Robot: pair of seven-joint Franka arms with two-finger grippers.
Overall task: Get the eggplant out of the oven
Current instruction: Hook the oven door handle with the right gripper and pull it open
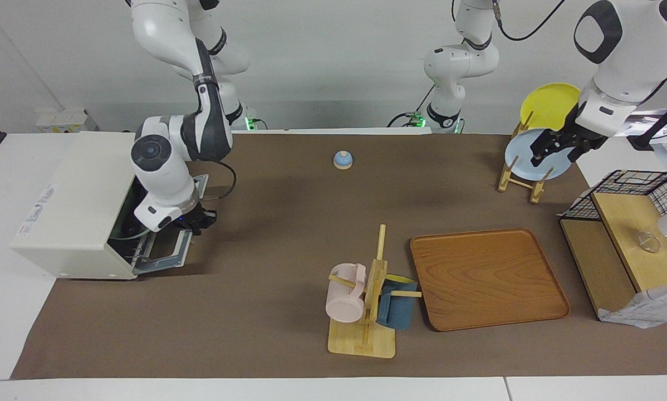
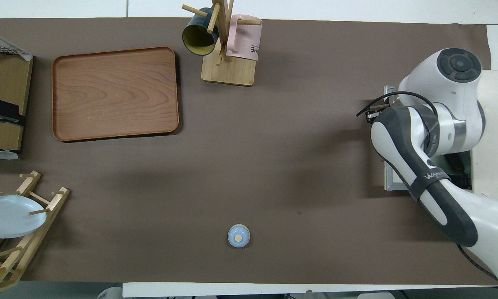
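Note:
The cream-white oven stands at the right arm's end of the table with its door folded down open. In the overhead view only the oven's top and a strip of the door show past the arm. My right gripper is at the outer edge of the oven's door. The eggplant is hidden. My left gripper hangs open and empty over the plate rack and waits.
A small blue dome sits mid-table near the robots. A wooden tray and a mug tree with pink and blue mugs lie farther out. A plate rack and a wooden shelf stand at the left arm's end.

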